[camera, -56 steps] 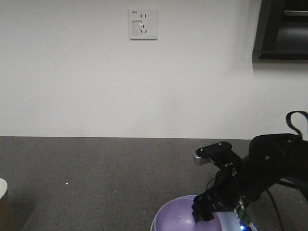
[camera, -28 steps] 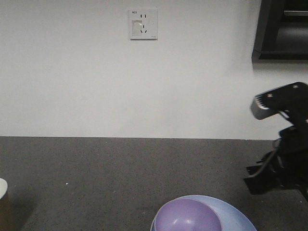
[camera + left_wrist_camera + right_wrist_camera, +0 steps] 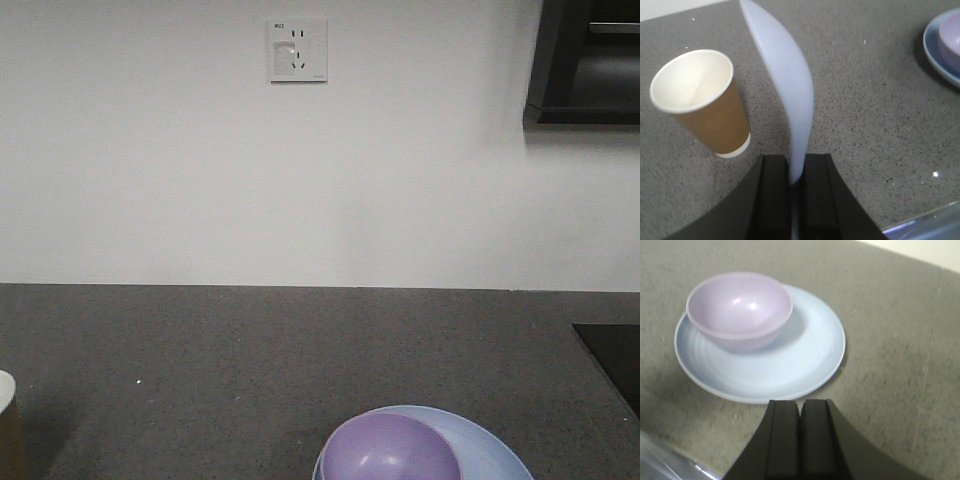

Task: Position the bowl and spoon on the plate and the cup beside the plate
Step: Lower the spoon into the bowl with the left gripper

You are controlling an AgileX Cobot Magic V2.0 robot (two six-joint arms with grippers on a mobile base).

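The pale blue spoon is pinched by its lower end between the two dark fingers of the left gripper and juts forward and up from them, blurred, above the speckled grey countertop. The tan paper cup stands upright on the counter ahead and to the left of this gripper, apart from the spoon, its cream inside showing. The pale blue plate lies far ahead to the gripper's right, with the lavender bowl on it.

In the right wrist view, the bowl sits upright on the left part of the plate, just ahead of the right gripper, whose fingers are pressed together with nothing between them. On the wall behind the counter is a white socket.
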